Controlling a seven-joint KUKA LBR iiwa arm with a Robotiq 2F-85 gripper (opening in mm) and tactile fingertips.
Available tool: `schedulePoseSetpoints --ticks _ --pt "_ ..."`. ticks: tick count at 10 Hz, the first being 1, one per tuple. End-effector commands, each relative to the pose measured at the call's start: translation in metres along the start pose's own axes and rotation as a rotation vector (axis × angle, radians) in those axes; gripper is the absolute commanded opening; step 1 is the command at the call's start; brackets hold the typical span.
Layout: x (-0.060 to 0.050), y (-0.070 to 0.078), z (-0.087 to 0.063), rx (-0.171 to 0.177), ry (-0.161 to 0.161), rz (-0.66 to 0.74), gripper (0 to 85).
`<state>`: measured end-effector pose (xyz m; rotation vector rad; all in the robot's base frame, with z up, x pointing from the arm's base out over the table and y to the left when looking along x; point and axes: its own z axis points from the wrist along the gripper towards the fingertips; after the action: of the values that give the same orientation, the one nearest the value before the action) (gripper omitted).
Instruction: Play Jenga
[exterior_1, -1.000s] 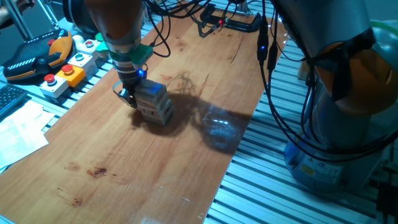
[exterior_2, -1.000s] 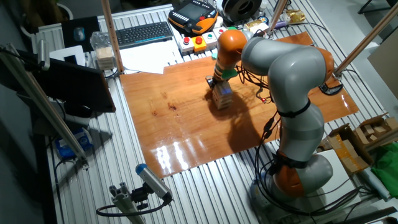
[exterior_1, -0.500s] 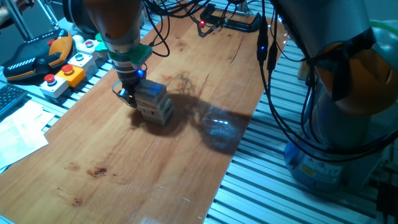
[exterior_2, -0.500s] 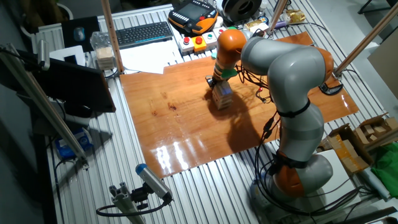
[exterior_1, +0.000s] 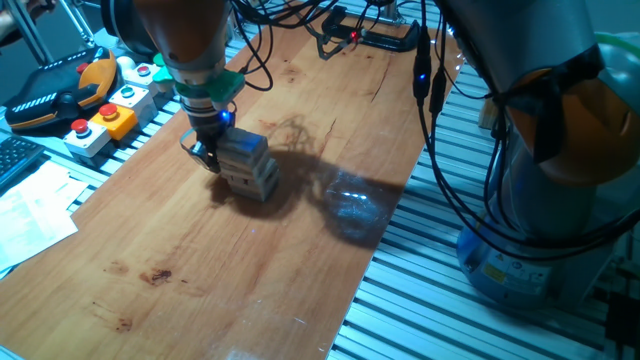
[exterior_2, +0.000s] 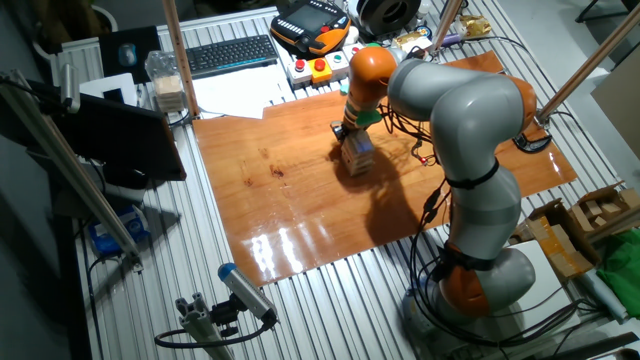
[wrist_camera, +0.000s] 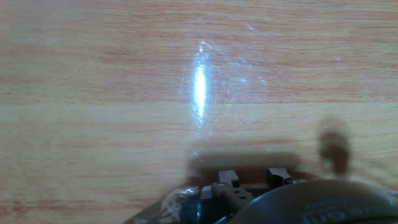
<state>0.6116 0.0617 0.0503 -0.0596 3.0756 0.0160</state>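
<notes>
The gripper (exterior_1: 203, 152) is against the Jenga tower (exterior_1: 247, 165) on the desk (exterior_1: 250, 260); its jaws are closed on it.

A wooden board (exterior_1: 250, 250) is being lit from above (a glare streak is showing in the hand view). Push-button boxes (exterior_1: 105, 118), an orange-and-black pendant (exterior_1: 60, 90) and papers (exterior_1: 30, 215) are lying beside it; a keyboard (exterior_2: 232, 54) is resting farther back.

Wooden bench (exterior_2: 290, 200) top on ribbed aluminium frame (exterior_2: 330, 300), glare patch near front edge. Keyboard (exterior_2: 232, 55), papers (exterior_2: 235, 95) and push-button boxes (exterior_1: 105, 115) along the far side; cables (exterior_1: 440, 130) trail over.
</notes>
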Motion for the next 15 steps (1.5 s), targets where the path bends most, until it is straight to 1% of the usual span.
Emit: schedulePoseSetpoints --ticks 1,11,15 --pt "0.0002 -0.0002 0.0012 -0.001 0.000 0.000 1.0" --pt "-0.0019 0.0009 0.0025 -0.002 -0.004 0.005 1.0" --pt "-0.0014 0.0013 -0.0024 -0.005 0.002 0.004 1.0"
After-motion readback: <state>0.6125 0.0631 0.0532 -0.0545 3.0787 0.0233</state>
